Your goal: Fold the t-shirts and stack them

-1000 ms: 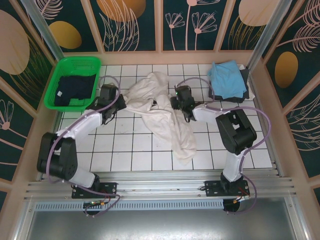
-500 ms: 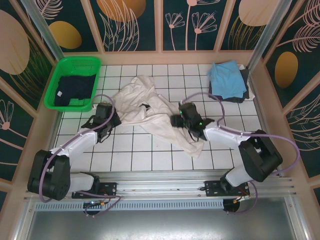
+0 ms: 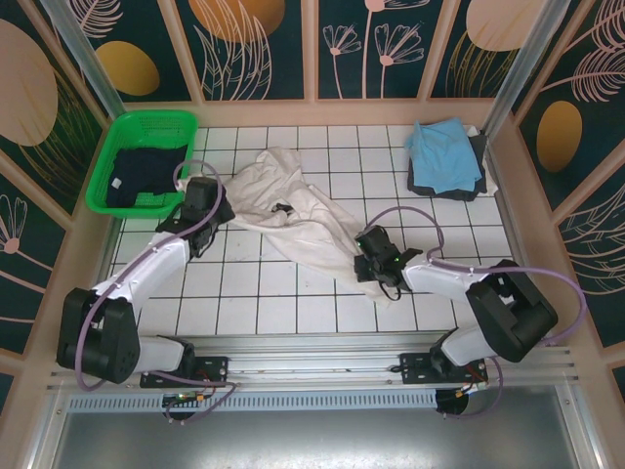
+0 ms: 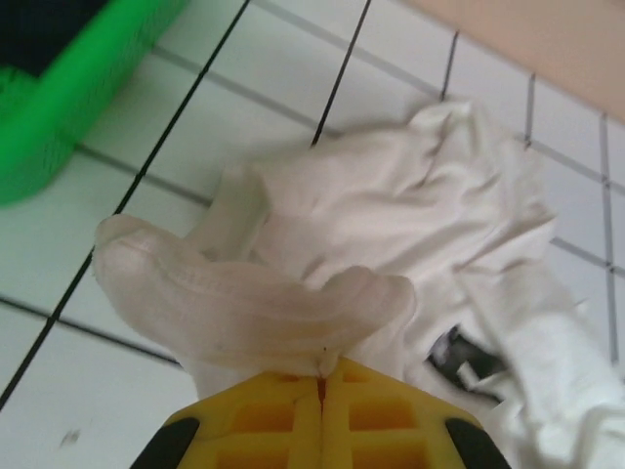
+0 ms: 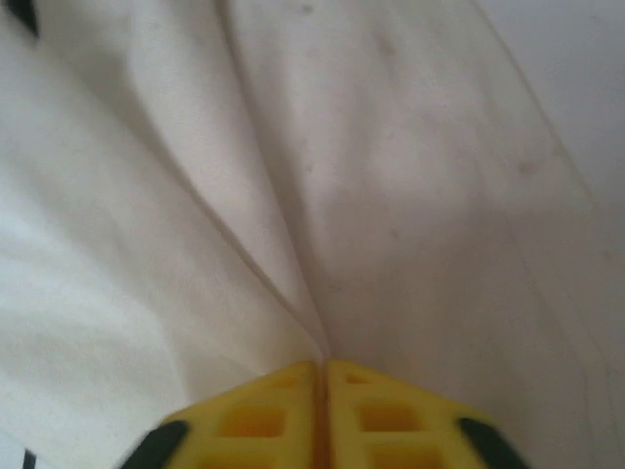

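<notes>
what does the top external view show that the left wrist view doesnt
From above: the light blue shirt lying on the dark grey shirt in the far right corner, and the right gripper at the near end of the cream-white shirt, which runs diagonally across the table. From the left wrist: the left gripper closed on a stitched hem fold of that shirt, seen close up. Shared: the cream-white shirt, the green basket and the table's white tiles.

Yellow left tool [image 4: 322, 369] pinching cream-white shirt [image 4: 391, 215] hem, green basket [image 4: 68, 98] corner beside, tiled table [image 4: 59, 391]
</notes>
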